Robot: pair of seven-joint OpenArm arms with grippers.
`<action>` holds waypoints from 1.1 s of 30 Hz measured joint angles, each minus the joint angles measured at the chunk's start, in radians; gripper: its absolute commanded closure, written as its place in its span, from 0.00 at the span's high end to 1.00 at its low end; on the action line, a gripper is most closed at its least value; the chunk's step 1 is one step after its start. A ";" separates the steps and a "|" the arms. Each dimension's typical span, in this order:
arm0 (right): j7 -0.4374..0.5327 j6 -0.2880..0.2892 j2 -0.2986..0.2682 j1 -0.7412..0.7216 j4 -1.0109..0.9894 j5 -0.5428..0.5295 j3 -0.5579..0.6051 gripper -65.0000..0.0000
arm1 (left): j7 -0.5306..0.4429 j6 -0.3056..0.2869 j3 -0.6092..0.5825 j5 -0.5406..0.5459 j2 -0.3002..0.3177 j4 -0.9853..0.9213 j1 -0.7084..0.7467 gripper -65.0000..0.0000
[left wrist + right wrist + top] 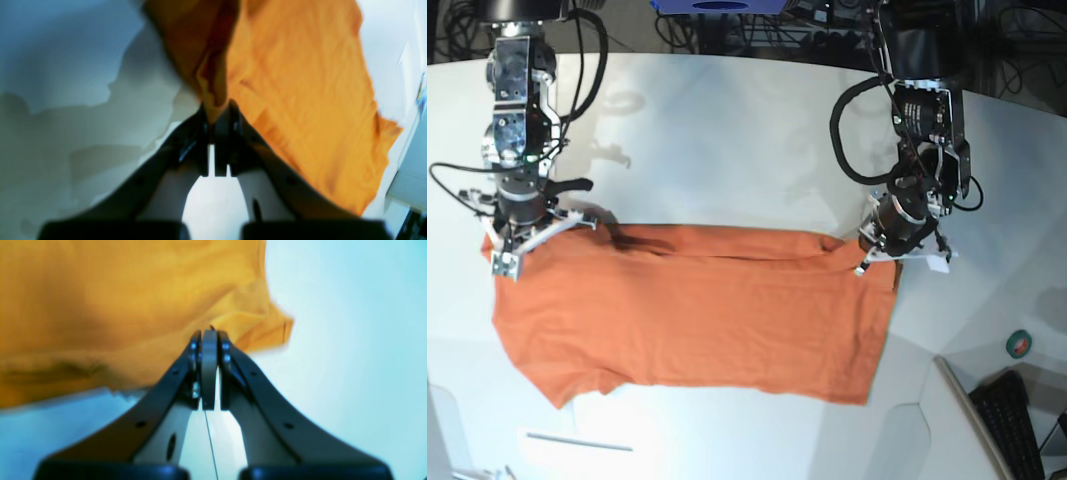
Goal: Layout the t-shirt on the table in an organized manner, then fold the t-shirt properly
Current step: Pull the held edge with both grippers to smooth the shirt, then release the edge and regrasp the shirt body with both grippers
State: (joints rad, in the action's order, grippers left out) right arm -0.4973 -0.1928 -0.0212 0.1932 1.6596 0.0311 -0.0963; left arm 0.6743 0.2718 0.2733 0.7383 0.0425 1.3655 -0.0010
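We hold the t-shirt (697, 315) by its far edge, left gripper (218, 111) and right gripper (209, 335) each pinched shut on soft orange cotton. It lies spread on the smooth white table (727, 140), a fold ridged between the grippers. We judge uneven pulling could slip a corner free or deepen the wrinkle.

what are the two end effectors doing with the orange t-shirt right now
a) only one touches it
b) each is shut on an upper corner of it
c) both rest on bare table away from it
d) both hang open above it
b: the left end effector and the right end effector each pinch a corner of the t-shirt, which stretches between them over the table.
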 measured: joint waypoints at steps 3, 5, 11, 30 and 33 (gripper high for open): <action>-0.010 0.001 0.006 0.079 0.055 -0.004 0.000 0.00 | 0.008 -0.001 0.000 -0.002 0.026 0.053 0.071 0.00; -0.047 0.000 0.022 0.116 0.058 -0.001 -0.015 0.00 | 0.008 0.002 0.001 -0.005 0.042 0.083 0.111 0.00; -0.079 0.001 0.074 0.173 0.060 -0.003 -0.079 0.00 | 0.011 -0.002 0.000 -0.003 0.078 0.136 0.202 0.00; -0.077 0.003 0.113 0.257 0.054 -0.003 -0.075 0.00 | -0.008 -0.011 0.007 0.010 0.087 0.139 0.315 0.77; -0.079 0.003 0.113 0.283 0.055 -0.001 -0.074 0.00 | -0.007 -0.009 0.007 0.005 0.088 0.183 0.358 0.90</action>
State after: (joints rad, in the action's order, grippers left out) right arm -0.5762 -0.1894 0.0914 0.4759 1.7149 0.0299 -0.1699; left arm 0.6670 0.2626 0.2806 0.7437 0.1303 1.5486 0.3573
